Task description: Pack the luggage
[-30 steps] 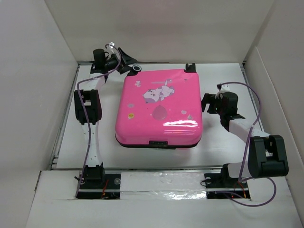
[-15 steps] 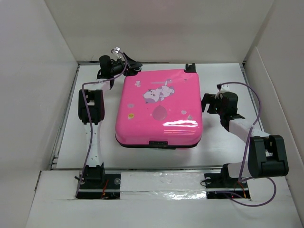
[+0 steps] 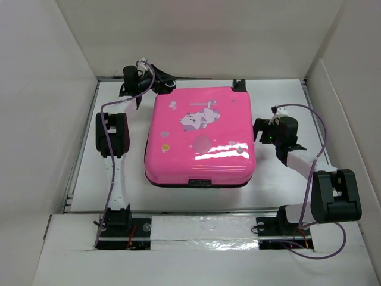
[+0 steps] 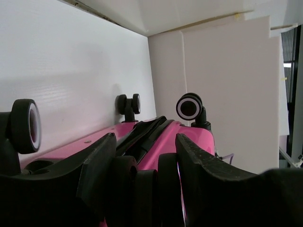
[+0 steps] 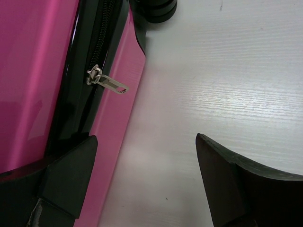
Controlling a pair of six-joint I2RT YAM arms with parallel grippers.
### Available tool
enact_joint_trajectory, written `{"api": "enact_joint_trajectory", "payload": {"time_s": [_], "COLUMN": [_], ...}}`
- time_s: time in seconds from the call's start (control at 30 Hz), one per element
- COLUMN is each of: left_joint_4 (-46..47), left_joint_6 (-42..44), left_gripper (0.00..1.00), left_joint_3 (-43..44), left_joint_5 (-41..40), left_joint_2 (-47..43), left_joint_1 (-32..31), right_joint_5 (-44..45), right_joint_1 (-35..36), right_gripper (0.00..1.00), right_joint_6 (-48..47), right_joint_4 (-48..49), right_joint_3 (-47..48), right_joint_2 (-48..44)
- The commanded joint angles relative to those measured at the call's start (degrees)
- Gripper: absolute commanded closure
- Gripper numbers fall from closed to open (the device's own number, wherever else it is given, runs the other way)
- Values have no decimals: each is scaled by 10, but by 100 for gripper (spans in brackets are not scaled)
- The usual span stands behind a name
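No legible text, labels, brand marks or numbers in any view. The glossy bright pink hard-shell suitcase (image 3: 199, 137) carries only pictures: a cartoon animal print (image 3: 194, 119) and a few small marks on the lid, too small to make out as lettering.

luggage (image 5: 28, 71): cut off at left edge | wheel (image 5: 154, 7): cut by top edge | left claw (image 3: 162, 84): grip too small to tell

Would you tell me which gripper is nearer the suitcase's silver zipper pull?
Right. The right gripper sits beside the zipper pull; the left gripper is at the far left corner of the suitcase.
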Motion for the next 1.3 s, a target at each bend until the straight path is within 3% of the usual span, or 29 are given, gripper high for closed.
{"api": "enact_joint_trajectory", "payload": {"time_s": [0.0,0.27,0.3,0.37,0.43,0.5,0.63,0.7,0.83,0.9,1.07,1.27], "left_joint_4": [88,44,-31,-107,-26,23,-122,-169,-182,-170,-103,-134], "left_joint_6": [-30,0,67,108,48,25,87,105,118,131,113,144], "left_gripper": [64,72,72,78,84,85,88,89,95,95,97,95], "left_joint_3": [81,84,88,98,26,12,130,133,10,-77,-193,-133], "left_joint_5": [30,1,-15,-31,-12,-17,-34,-46,-55,-73,-71,-63], "left_joint_2": [-171,-218,-215,-202,-213,-230,-222,-229,-265,-292,-312,-256], "left_joint_1": [-23,-28,-28,-28,-28,-28,-28,-21,10,27,66,84], "right_joint_5": [-75,-81,-80,-85,-81,-78,-68,-66,-55,-46,-35,-32], "right_joint_1": [24,24,24,29,29,29,29,29,29,29,29,34], "right_gripper": [8,0,0,0,0,0,0,0,0,0,0,0], "right_joint_6": [26,29,31,31,31,29,27,26,23,22,22,25], "right_joint_4": [58,65,65,62,61,53,41,37,32,27,25,28], "right_joint_3": [-5,-2,-1,5,4,4,4,5,3,3,3,-2], "right_joint_2": [-2,6,6,8,4,-4,-13,-9,-5,-6,0,-1]}}
